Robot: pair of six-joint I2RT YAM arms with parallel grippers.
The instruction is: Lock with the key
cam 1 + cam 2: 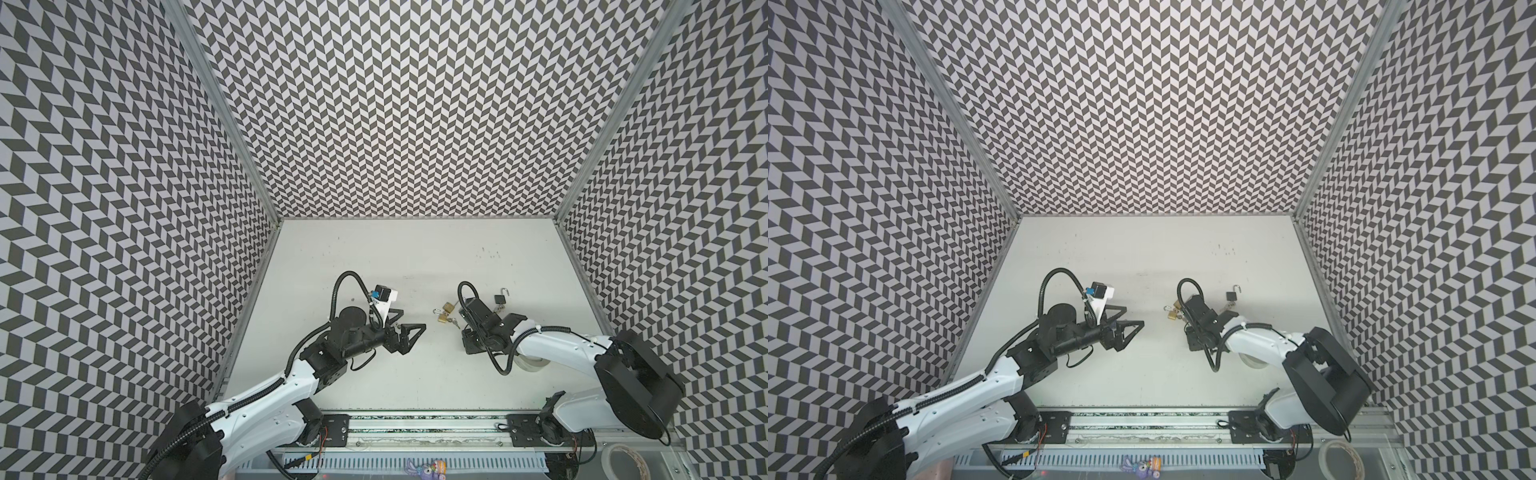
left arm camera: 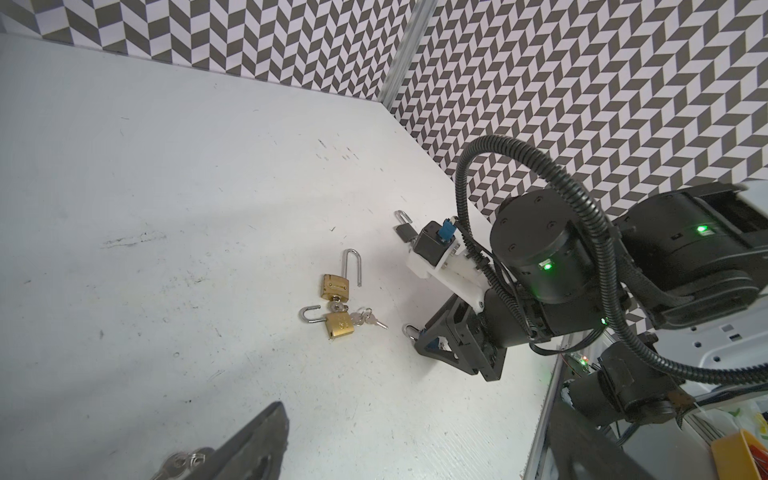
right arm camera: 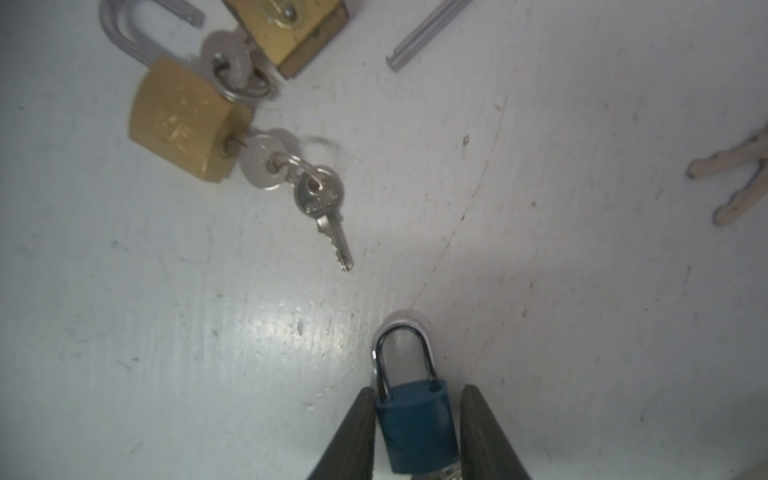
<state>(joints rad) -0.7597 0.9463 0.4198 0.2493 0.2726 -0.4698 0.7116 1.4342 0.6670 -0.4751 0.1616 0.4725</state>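
With right tool (image 3: 417,392) narrow, flanking the blue padlock (image 3: 419,428); cannot tell whether clamped. Down on the counter (image 3: 582,291) near two brass padlocks (image 3: 178,120), with left tool (image 1: 412,320) wide, well apart. Likely mid-grasp; next, grip firmly, then find and turn its key.

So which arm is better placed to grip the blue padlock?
Right: the right end effector straddles the blue padlock, one finger each side; the left end effector hangs open, well apart from it.
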